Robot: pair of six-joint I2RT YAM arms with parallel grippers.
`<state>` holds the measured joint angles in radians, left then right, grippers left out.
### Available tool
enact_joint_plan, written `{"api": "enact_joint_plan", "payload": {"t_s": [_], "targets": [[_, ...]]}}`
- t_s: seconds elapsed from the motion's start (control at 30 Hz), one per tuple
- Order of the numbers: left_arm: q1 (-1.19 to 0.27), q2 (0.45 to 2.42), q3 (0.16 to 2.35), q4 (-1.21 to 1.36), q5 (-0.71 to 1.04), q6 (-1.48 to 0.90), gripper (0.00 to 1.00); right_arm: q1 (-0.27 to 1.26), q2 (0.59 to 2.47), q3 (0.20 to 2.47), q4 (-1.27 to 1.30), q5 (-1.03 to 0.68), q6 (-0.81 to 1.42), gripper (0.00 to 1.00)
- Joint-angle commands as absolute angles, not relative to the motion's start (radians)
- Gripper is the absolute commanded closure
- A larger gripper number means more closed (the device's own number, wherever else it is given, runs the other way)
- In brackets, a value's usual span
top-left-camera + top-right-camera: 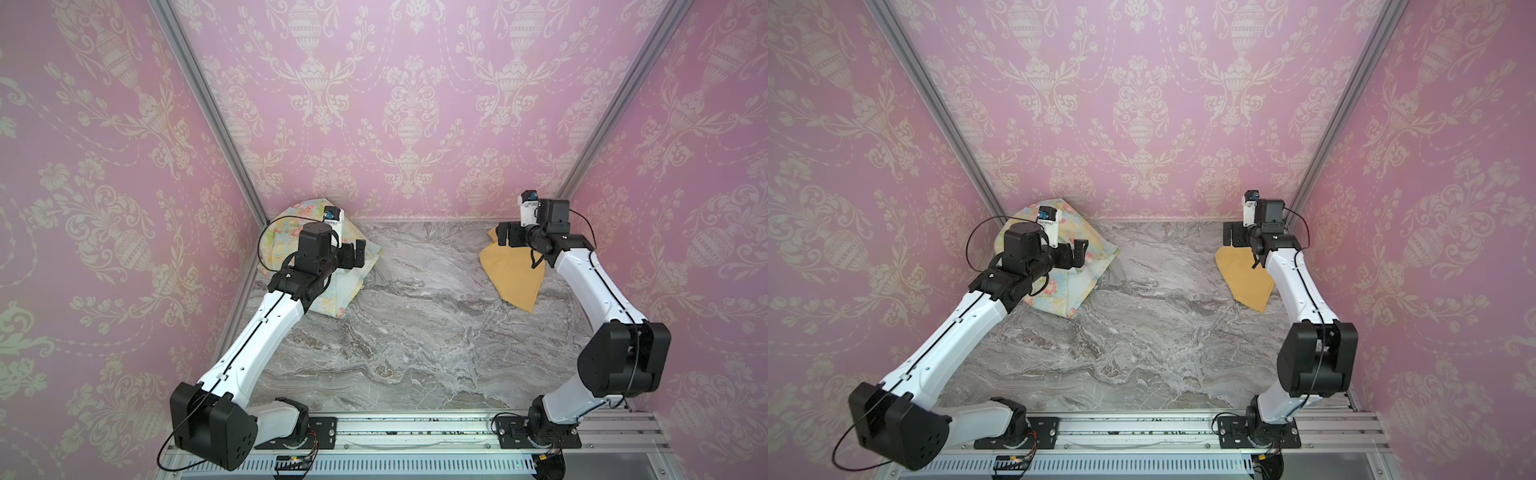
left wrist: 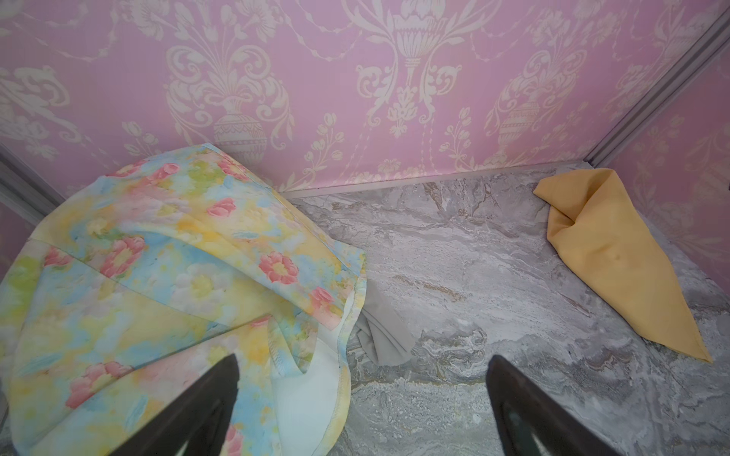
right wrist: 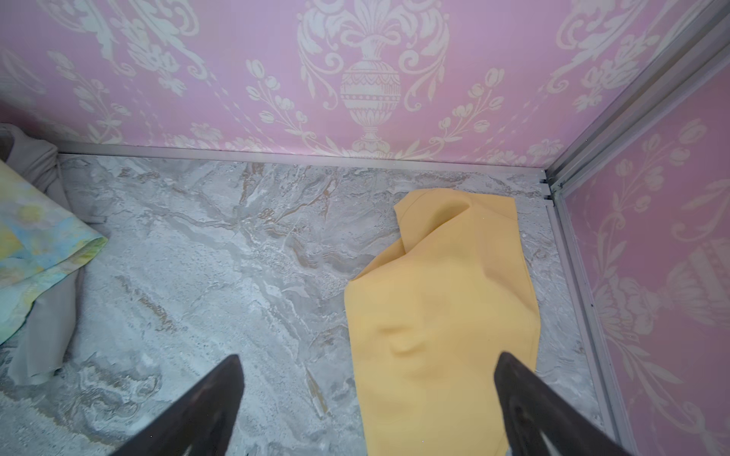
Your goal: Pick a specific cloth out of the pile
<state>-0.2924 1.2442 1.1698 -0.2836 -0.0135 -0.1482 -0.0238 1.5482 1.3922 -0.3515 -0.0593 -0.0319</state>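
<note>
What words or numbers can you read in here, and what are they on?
No words or numbers can be read anywhere.
Left wrist camera: tiny blue mark and print, too small to read.
Right wrist camera: same, too blurred.
Mustard cloth, floral pile, wallpaper: no writing at all.

My left arm point(image 1: 270, 328) and right arm point(image 1: 582, 274) wear smooth white shells with blocky black joint housings. A thin black cable point(image 1: 259, 247) loops off each wrist. My left gripper point(image 1: 358, 254) and right gripper point(image 1: 502, 235) are black with tapering fingers point(image 2: 205, 402).
</note>
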Motion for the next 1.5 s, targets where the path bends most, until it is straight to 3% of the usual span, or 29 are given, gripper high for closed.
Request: {"api": "enact_joint_plan", "payload": {"t_s": [0.0,0.23,0.47,0.9,1.17,1.47], "targets": [[-0.261,1.178,1.105,-0.247,-0.074,-0.181,0.01,0.016,1.421,1.259,-0.214,-0.071,0.007,0.00],[-0.212,1.055,0.882,-0.077,-0.186,-0.147,0.01,0.072,1.141,0.900,-0.033,-0.014,-0.002,0.00],[-0.120,1.102,0.668,0.081,-0.265,-0.126,0.01,0.072,0.996,0.580,0.208,0.022,0.034,0.00],[-0.054,1.289,0.414,0.531,-0.181,-0.003,0.01,0.071,1.068,0.271,0.607,0.091,0.039,0.00],[-0.016,1.356,0.350,0.713,-0.151,-0.024,0.01,0.071,1.200,0.230,0.792,0.098,0.033,0.00],[0.109,1.474,0.318,0.909,-0.118,-0.147,0.01,0.055,1.289,0.275,0.835,0.101,0.016,0.00]]}}
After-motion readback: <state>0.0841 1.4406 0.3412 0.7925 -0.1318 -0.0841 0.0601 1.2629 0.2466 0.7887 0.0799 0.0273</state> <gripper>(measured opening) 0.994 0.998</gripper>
